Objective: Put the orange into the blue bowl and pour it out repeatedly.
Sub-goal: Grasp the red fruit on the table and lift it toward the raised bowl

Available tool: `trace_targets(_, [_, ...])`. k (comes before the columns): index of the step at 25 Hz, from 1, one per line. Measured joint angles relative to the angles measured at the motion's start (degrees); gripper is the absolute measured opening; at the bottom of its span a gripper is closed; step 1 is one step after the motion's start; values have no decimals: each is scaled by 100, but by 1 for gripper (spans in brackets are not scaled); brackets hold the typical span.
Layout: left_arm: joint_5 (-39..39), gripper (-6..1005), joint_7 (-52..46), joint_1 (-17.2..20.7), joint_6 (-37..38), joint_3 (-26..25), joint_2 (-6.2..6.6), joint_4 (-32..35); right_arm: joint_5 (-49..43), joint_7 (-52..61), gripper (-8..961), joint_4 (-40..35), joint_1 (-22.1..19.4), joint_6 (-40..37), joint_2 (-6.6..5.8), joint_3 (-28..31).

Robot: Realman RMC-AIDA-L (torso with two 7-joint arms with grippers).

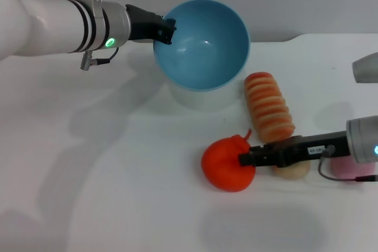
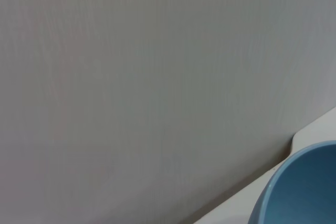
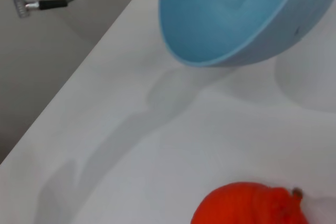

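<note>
- The table [image 1: 118, 205] is white and carries everything; most of its near side is bare, which suits fruit rolling out of a tipped bowl.
- The blue bowl [image 1: 202, 44] is held off the table and tilted, mouth turned toward the near side and the robot's right. It is empty inside. I judge this tilt to be the receiving pose, held while the fruit is fetched.
- The left end effector [image 1: 166, 30] pinches the bowl's rim on the robot's left, one finger inside the wall and one outside, so the bowl hangs from that single grip. The left wrist view shows only an edge of the bowl and a blank wall.
- Only the bowl's shadow lies on the table just under the bowl.
- The striped bread loaf [image 1: 269, 106] lies to the right of the bowl, apart from it and out of the pouring path.
- The orange [image 1: 227, 164] rests on the table near the loaf, below the bowl's open mouth.
- The right end effector [image 1: 248, 159] reaches in low from the right with its tips against the orange's side, seemingly clamping it for a lift into the bowl.
</note>
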Motion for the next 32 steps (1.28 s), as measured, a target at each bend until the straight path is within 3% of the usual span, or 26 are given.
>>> trace_targets(15, [-3,-1,4,35,-118,174,-1,-52,11,-199,344,388,143,502,30,-1])
trace_targets(22, [-9,-2,5,34,-164,239,-1,-54,278,-566,197,414,82,421,36,17])
trace_targets(27, [-11,-2,6,32,-142,297,11,-48,942,-1202,78,137,-133,-235,23,17])
trace_targets(29, [6,-1,12,19,32,312,22,7,1174,-1562,7,-273,-286,-673,14,32])
trace_targets(32, [179,-1,14,-37,364,276,24,102,1470,-1841,7,-1270,-567,-1537,4,34])
